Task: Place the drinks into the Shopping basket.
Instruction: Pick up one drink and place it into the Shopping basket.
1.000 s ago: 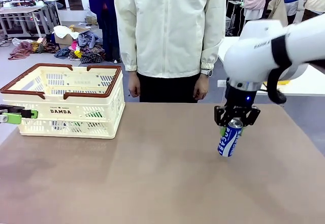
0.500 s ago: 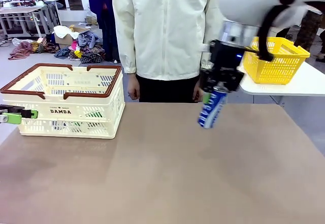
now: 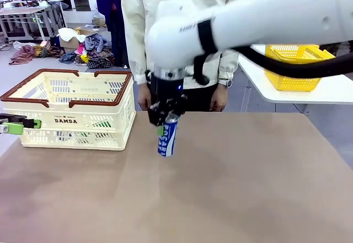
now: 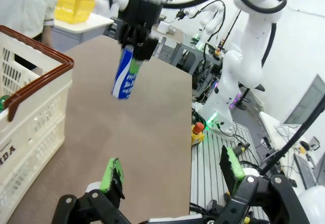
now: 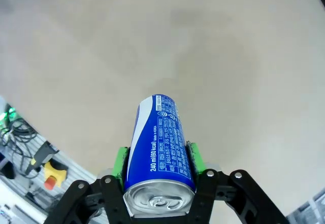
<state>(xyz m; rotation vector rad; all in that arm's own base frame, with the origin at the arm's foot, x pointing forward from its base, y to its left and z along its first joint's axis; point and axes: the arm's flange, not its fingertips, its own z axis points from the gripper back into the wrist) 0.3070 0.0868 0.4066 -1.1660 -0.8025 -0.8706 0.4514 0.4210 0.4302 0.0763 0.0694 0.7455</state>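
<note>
Right wrist: can's small print | front: DAMDA basket

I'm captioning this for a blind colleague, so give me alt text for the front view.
The right gripper holds a blue and white can by its top above the brown table, just right of the cream Shopping basket. A person in a pale jacket stands behind the table.

Robotics lab, more white robot arms on frames, cables, work tables, piled clothes
</note>
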